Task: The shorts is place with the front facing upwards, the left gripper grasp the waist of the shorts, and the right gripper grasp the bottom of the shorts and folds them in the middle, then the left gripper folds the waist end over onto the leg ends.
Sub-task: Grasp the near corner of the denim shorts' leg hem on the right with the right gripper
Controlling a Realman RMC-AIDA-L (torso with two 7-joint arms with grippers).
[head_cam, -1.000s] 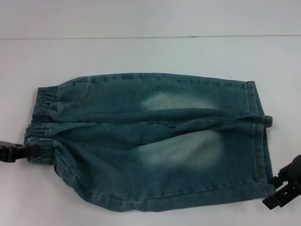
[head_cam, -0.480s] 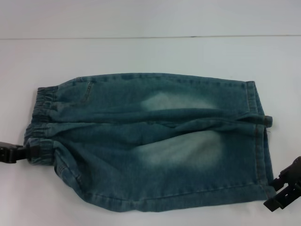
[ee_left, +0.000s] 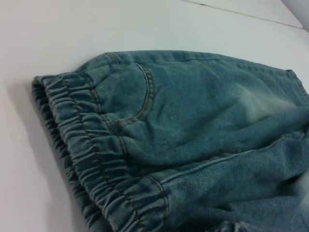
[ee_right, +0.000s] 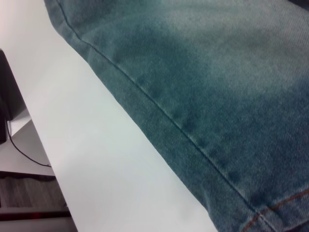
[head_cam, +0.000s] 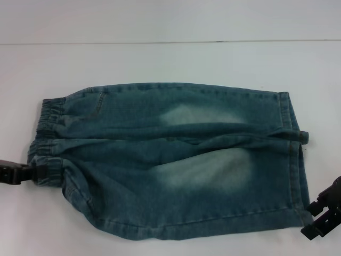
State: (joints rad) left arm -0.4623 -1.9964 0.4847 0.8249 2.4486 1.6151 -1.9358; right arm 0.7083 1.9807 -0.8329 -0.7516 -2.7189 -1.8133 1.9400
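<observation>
Shorts (head_cam: 170, 160) lie flat mid-table (head_cam: 160, 58), waist at 9 o'clock. Left hand (head_cam: 24, 174) touches the waistband; right hand (head_cam: 322, 216) sits just off the hem corner. The left hand grips the cloth; the right is open and holds nothing.

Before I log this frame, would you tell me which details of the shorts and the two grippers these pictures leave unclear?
- Left gripper, head view: cut by the picture's edge at the shorts' waistband, though it has hold of the cloth. The left wrist view shows no jaws.
- Right gripper, head view: cut by the corner beside the leg hem, though it is open.
- Right wrist view: denim, table and, past its edge, floor, a cable and a dark object; no jaws.
- Shorts' underside: hidden everywhere.
</observation>
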